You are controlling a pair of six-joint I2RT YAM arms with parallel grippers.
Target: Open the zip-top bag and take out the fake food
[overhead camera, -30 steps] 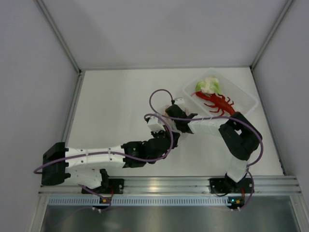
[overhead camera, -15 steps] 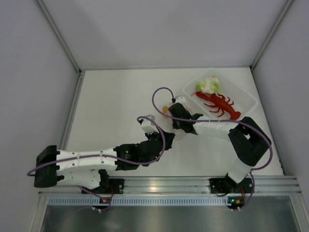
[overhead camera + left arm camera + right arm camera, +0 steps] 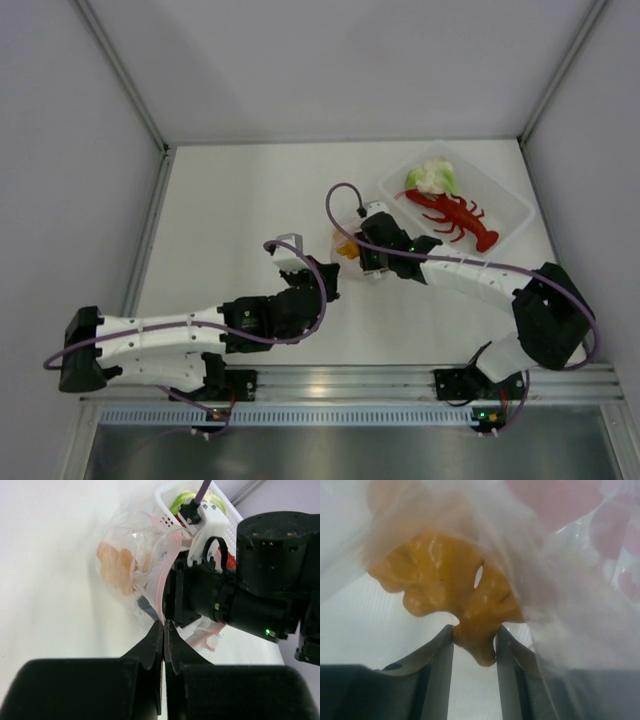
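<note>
The zip-top bag (image 3: 343,243) lies crumpled at mid table, also in the left wrist view (image 3: 131,555). My left gripper (image 3: 322,276) is shut on its pink zip strip (image 3: 163,622). My right gripper (image 3: 357,250) reaches into the bag's mouth, and its fingers (image 3: 475,639) are closed on a lobe of the orange ridged piece (image 3: 445,575) inside the plastic. The orange piece shows through the bag (image 3: 115,566). The red lobster (image 3: 455,215) and the white-and-green leafy piece (image 3: 432,178) lie in the clear tray (image 3: 512,200).
The clear rigid tray stands at the back right, close behind my right wrist. White walls with metal corner posts enclose the table on the left, back and right. A rail (image 3: 340,382) runs along the near edge.
My left arm has drawn back to the left, pulling the zip edge. My right arm has lifted and drawn back a little to the right. The orange piece now shows at the bag's mouth.
</note>
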